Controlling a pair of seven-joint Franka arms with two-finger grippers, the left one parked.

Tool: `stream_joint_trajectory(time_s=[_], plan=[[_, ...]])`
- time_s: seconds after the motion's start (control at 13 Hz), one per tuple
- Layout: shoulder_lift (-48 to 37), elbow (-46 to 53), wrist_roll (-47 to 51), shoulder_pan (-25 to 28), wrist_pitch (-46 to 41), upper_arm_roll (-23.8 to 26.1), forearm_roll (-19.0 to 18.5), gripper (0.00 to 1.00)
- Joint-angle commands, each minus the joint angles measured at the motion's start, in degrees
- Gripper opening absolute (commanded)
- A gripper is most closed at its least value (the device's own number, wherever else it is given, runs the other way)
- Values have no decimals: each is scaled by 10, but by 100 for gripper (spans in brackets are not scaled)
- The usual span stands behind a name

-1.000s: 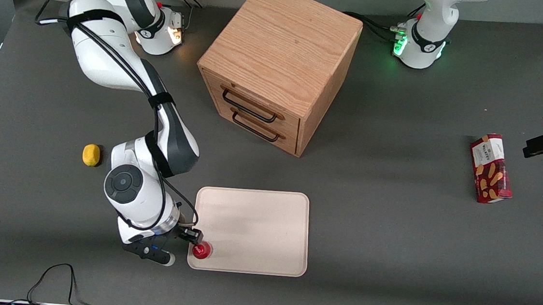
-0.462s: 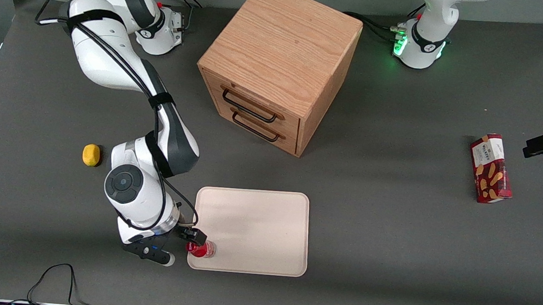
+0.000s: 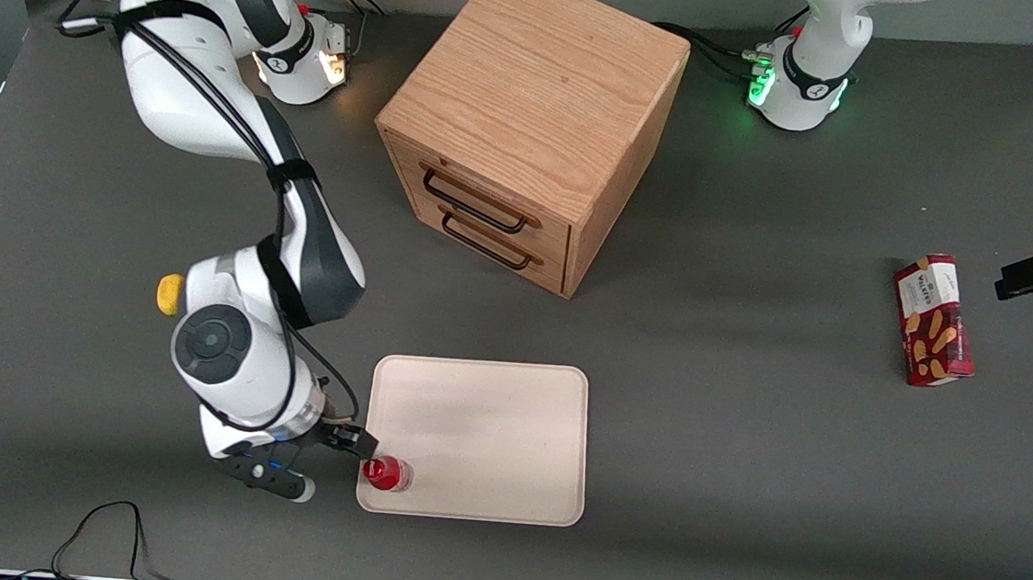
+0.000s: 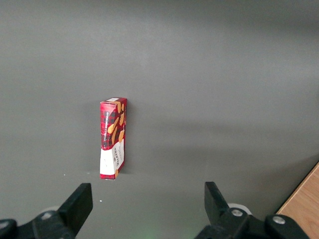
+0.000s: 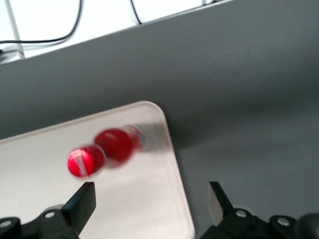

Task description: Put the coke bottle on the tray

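The coke bottle, small and red with a red cap, stands on the cream-white tray in the tray's corner nearest the front camera, toward the working arm's end. My right gripper hovers just off that corner, beside the bottle and apart from it. In the right wrist view the bottle shows on the tray, ahead of the gripper. The fingers stand wide apart with nothing between them.
A wooden two-drawer cabinet stands farther from the front camera than the tray. A yellow object lies half hidden by my arm. A red biscuit box lies toward the parked arm's end, also in the left wrist view.
My gripper has opened wider and risen a little, and the arm has shifted with it. The bottle stays on the tray's corner.
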Motion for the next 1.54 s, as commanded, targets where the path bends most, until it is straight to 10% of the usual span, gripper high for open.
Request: stream_joint_trajectory(time_s=[0.0, 0.77, 1.46], plan=[[-88, -71, -16, -19, -64, 3, -4, 100], [-452, -483, -323, -144, -102, -51, 47, 100], [-527, -455, -404, -149, -218, -78, 48, 100]])
